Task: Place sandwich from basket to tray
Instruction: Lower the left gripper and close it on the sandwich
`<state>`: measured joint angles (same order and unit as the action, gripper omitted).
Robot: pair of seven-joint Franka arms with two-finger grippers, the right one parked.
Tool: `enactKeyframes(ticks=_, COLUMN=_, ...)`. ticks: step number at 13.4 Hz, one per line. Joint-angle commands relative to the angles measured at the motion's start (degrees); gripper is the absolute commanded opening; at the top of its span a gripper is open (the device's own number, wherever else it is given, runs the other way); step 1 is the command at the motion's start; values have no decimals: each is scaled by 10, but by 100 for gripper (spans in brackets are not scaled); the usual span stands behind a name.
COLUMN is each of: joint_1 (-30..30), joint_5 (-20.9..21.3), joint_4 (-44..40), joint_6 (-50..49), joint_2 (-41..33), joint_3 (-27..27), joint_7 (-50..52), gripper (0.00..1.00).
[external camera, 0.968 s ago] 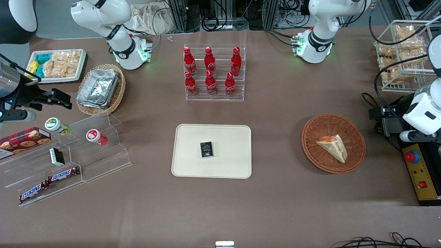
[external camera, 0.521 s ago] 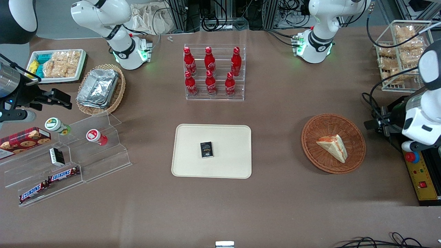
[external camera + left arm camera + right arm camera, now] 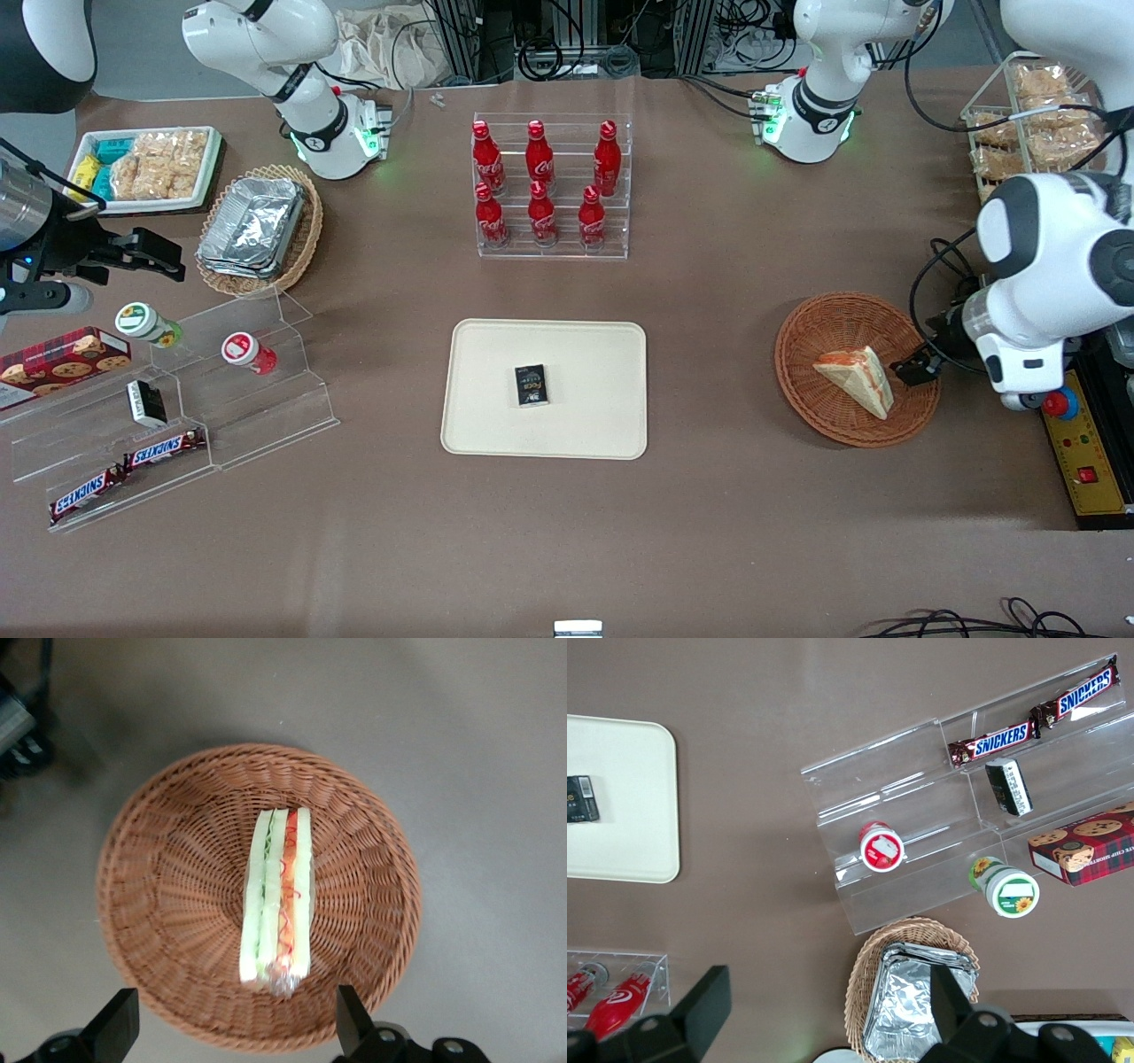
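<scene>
A cream-beige tray point(image 3: 585, 425) lies nearest the front camera at mid-table, a small dark packet point(image 3: 531, 385) resting on it; toward the working arm's end, well apart from the tray, a triangular sandwich point(image 3: 856, 378) lies in a round reddish-brown wicker basket point(image 3: 828, 323), its red and green filling showing between the bread slices; the left arm's gripper point(image 3: 232, 1020) hovers above the basket's rim beside the sandwich, fingers point(image 3: 117, 1020) spread wide and holding nothing; farther off, six red cola bottles point(image 3: 542, 182) stand in a clear acrylic rack point(image 3: 554, 250).
</scene>
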<state>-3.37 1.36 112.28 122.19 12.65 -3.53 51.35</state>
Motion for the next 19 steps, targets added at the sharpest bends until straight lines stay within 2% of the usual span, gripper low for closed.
enactKeyframes(ticks=1, joint_1=-1, joint_5=-5, joint_4=44, joint_6=60, joint_2=10, joint_3=-1, joint_7=38, gripper=100)
enactKeyframes(ticks=14, joint_1=6, joint_5=2, joint_4=44, joint_6=127, joint_2=106, joint_3=-3, joint_7=72, gripper=100)
enactKeyframes(ticks=15, joint_1=7, joint_5=2, joint_4=39, joint_6=145, joint_2=127, joint_3=-4, joint_7=72, gripper=94)
enactKeyframes(ticks=16, joint_1=13, joint_5=2, joint_4=30, joint_6=148, joint_2=138, joint_3=-5, joint_7=87, gripper=56)
enactKeyframes(ticks=17, joint_1=22, joint_5=5, joint_4=25, joint_6=147, joint_2=140, joint_3=-4, joint_7=109, gripper=3)
enactKeyframes(ticks=19, joint_1=24, joint_5=5, joint_4=17, joint_6=147, joint_2=147, joint_3=-4, joint_7=118, gripper=0)
